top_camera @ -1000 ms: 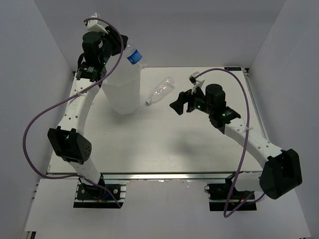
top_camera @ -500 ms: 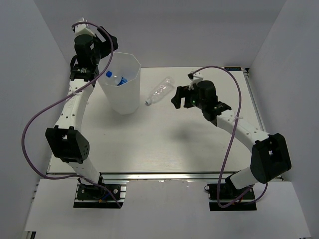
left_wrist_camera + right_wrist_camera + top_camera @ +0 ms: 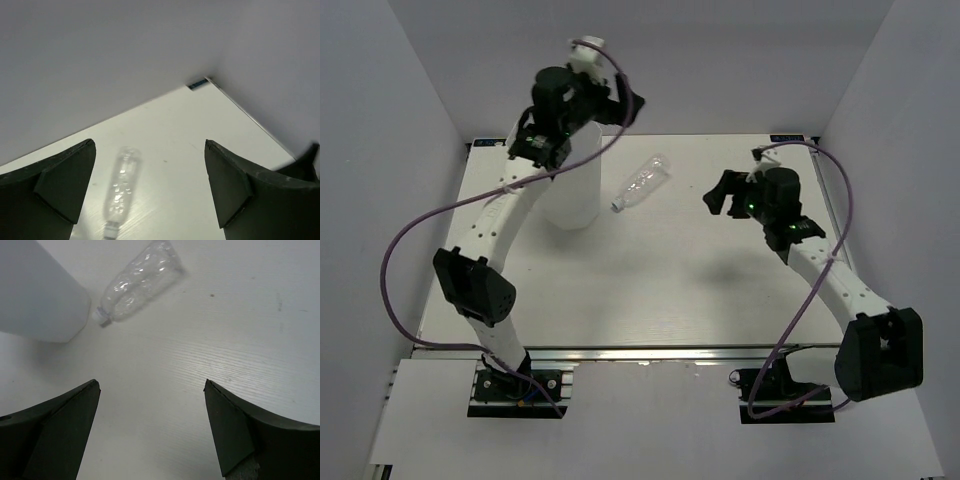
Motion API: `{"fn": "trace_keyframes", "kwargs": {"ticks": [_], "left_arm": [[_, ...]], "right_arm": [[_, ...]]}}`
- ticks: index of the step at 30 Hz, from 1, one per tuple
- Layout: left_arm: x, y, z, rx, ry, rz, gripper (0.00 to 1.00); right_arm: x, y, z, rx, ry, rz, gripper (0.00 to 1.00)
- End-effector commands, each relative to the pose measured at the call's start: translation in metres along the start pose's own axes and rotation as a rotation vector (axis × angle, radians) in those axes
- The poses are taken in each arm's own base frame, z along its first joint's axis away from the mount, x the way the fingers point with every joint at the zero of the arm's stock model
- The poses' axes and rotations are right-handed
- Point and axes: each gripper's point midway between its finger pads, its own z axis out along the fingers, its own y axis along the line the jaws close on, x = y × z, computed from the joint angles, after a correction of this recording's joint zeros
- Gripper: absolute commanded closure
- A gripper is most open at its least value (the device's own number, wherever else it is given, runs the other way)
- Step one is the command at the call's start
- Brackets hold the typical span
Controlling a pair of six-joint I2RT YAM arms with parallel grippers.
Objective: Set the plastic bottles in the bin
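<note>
One clear plastic bottle (image 3: 642,183) lies on its side on the white table, its cap end toward the bin (image 3: 576,196), a tall translucent white container at the back left. My left gripper (image 3: 628,106) hangs high beside the bin's rim, open and empty. In the left wrist view the bottle (image 3: 120,186) lies far below the open left gripper (image 3: 150,145). My right gripper (image 3: 718,196) stands open to the right of the bottle. The right wrist view shows the bottle (image 3: 139,283) and the bin (image 3: 35,290) ahead of the empty right gripper (image 3: 150,385). My left arm hides the bin's inside.
White walls close the table (image 3: 650,290) in at the back and both sides. A purple cable (image 3: 405,240) loops out from the left arm past the table's left edge. Another purple cable (image 3: 820,280) hangs along the right arm.
My left gripper opened above the bin, a blue-capped bottle dropped in, and the left arm swung right. The right gripper moved toward the lying bottle, then drew back right.
</note>
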Motion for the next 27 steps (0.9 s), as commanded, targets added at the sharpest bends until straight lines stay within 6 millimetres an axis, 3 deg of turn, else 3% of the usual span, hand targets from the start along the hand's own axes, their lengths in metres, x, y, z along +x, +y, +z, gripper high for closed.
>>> {"fn": "trace_keyframes", "kwargs": {"ticks": [1, 3, 5, 8, 9, 10, 12, 13, 16, 20, 27], "left_arm": [[0.044, -0.048, 0.016, 0.16, 0.114, 0.15, 0.02], [0.072, -0.06, 0.032, 0.233, 0.16, 0.167, 0.02], [0.099, -0.064, 0.048, 0.272, 0.21, 0.165, 0.02], [0.128, -0.049, 0.072, 0.174, 0.264, 0.178, 0.02], [0.16, -0.045, 0.086, 0.149, 0.32, 0.189, 0.02], [0.156, -0.031, 0.097, 0.059, 0.304, 0.218, 0.02], [0.183, -0.017, 0.118, -0.04, 0.328, 0.237, 0.02], [0.19, -0.001, 0.121, -0.121, 0.34, 0.26, 0.02], [0.227, 0.017, 0.131, -0.173, 0.385, 0.298, 0.02], [0.259, 0.04, 0.134, -0.257, 0.42, 0.348, 0.02], [0.321, 0.059, 0.135, -0.319, 0.517, 0.364, 0.02]], "right_arm": [[-0.006, -0.014, -0.023, -0.03, -0.037, 0.112, 0.11], [-0.001, -0.025, -0.031, -0.041, -0.045, 0.138, 0.11], [-0.009, -0.03, -0.041, -0.026, -0.1, 0.125, 0.11], [-0.02, -0.03, -0.053, -0.022, -0.186, 0.1, 0.11], [-0.022, -0.029, -0.055, -0.029, -0.204, 0.088, 0.11], [-0.027, -0.025, -0.06, -0.04, -0.233, 0.076, 0.11], [-0.029, -0.024, -0.064, -0.048, -0.249, 0.062, 0.11], [-0.031, -0.023, -0.066, -0.048, -0.26, 0.057, 0.11], [-0.031, -0.027, -0.069, -0.027, -0.272, 0.051, 0.11], [-0.03, -0.025, -0.068, -0.042, -0.27, 0.047, 0.11], [-0.026, -0.023, -0.062, -0.063, -0.248, 0.053, 0.11]]}}
